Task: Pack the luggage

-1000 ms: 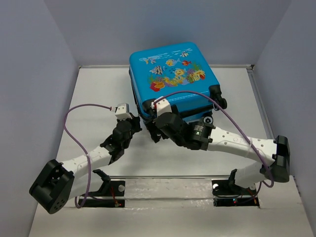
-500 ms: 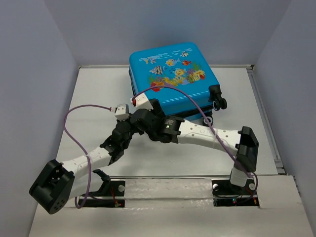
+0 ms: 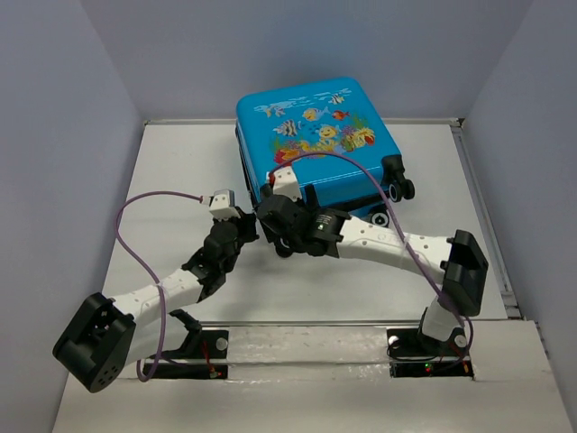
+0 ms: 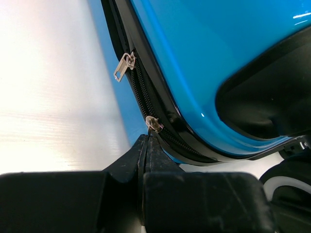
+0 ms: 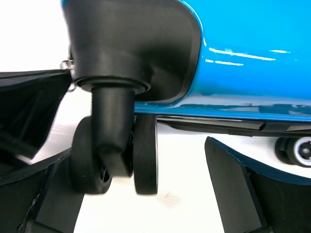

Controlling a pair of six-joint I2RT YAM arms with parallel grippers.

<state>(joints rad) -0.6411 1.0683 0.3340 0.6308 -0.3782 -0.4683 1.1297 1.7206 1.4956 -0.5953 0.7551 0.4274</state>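
The luggage [image 3: 315, 135] is a bright blue hard-shell suitcase lying flat at the back of the table, fish print up and closed. My left gripper [image 3: 246, 229] is at its near-left corner. In the left wrist view the gripper [image 4: 147, 138] is shut, its tips pinching a silver zipper pull [image 4: 154, 124] on the black zip; a second zipper pull [image 4: 124, 68] hangs free further along. My right gripper [image 3: 276, 219] is beside it and stands open in the right wrist view [image 5: 146, 191], with the corner's black twin wheel [image 5: 145, 155] between its fingers [image 5: 238, 187], not squeezed.
Two more suitcase wheels [image 3: 399, 188] stick out at the right side. Both arms meet at the same corner, their wrists close together. Grey walls [image 3: 72, 135] close in the white table [image 3: 171, 171] on the left, the right and the back.
The right arm swung left and stretched out low, then drew back in to the suitcase's near-left corner. The left arm and the suitcase have stayed put.
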